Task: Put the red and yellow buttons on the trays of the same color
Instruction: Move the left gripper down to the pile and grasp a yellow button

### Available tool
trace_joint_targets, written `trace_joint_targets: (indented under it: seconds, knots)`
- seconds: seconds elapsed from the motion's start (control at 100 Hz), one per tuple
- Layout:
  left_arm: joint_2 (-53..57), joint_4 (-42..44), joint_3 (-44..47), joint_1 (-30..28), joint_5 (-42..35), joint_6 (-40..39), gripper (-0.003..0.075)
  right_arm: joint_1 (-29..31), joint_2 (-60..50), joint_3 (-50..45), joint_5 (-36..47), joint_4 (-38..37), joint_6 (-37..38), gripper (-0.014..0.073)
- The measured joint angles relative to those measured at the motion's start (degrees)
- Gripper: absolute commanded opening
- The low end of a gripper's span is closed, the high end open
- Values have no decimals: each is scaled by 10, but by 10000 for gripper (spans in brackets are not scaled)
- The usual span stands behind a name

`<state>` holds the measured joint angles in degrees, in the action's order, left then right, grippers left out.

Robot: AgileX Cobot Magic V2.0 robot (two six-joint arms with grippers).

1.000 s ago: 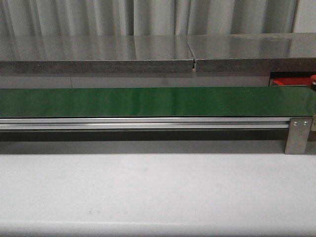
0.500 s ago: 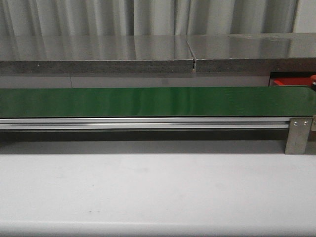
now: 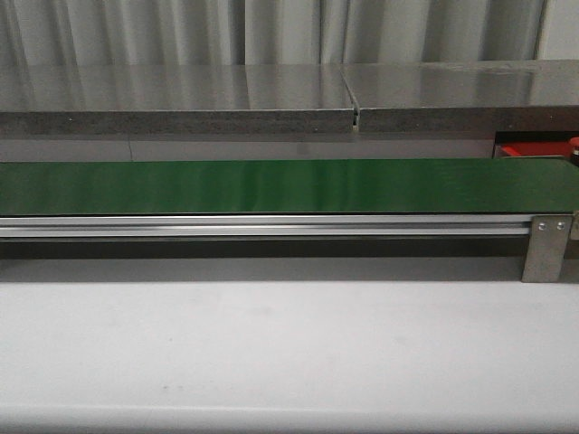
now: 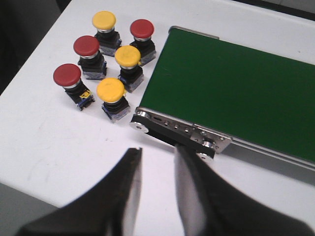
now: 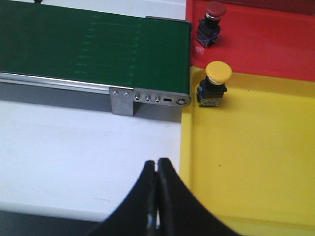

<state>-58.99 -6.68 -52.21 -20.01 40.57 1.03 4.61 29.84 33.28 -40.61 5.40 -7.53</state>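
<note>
In the left wrist view, three red buttons [image 4: 86, 45] and three yellow buttons [image 4: 110, 90] stand in a cluster on the white table beside the end of the green belt [image 4: 236, 93]. My left gripper [image 4: 157, 152] is open and empty, above bare table close to the belt's end roller, short of the buttons. In the right wrist view, one red button [image 5: 215, 10] stands on the red tray [image 5: 266, 44] and one yellow button [image 5: 218, 72] on the yellow tray [image 5: 251, 162]. My right gripper [image 5: 157, 164] is shut and empty over the table by the yellow tray's edge.
The green conveyor belt [image 3: 289, 185] runs across the front view with an aluminium rail [image 3: 262, 226] and end bracket [image 3: 547, 249]. A grey shelf [image 3: 271, 99] lies behind it. The red tray's corner [image 3: 534, 149] shows at far right. White table [image 3: 289, 353] lies in front.
</note>
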Motion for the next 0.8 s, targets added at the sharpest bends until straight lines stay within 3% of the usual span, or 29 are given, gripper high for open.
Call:
trace_joint_targets:
  seconds: [0.05, 0.1, 0.39, 0.8]
  knots:
    - [-24, -7, -11, -12, 0, -1, 499, 0, 0, 0, 0, 0, 0, -74]
    - [-42, -16, -20, -22, -1, -1, 531, 0, 0, 0, 0, 0, 0, -74]
    - [-178, -71, -95, -79, 49, -1, 511, 0, 0, 0, 0, 0, 0, -74]
    - [-398, -79, -220, -85, 106, -1, 511, 0, 0, 0, 0, 0, 0, -74]
